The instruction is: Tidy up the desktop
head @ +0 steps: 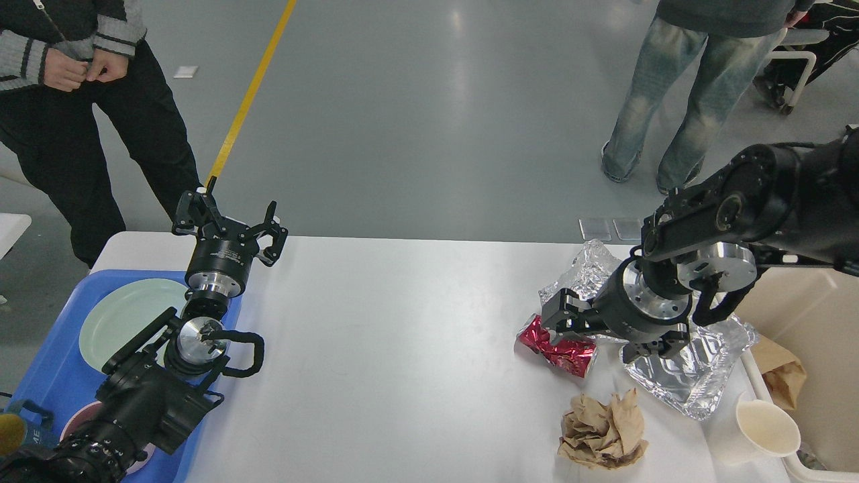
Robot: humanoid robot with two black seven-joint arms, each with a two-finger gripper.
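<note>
The desktop (402, 349) bears a blue tray (54, 362), foil (584, 275), a red can (560, 349), crumpled paper (604, 429) and a cup (765, 429).

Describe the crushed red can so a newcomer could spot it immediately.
Look at the right half of the white desktop, where the litter lies near the beige bin. The crushed can lies on its side below the right gripper, beside crumpled foil. It alone is shiny red.

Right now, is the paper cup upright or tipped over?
Upright. The paper cup stands upright at the desktop's right edge beside the bin, its open mouth facing up; nothing shows inside.
</note>
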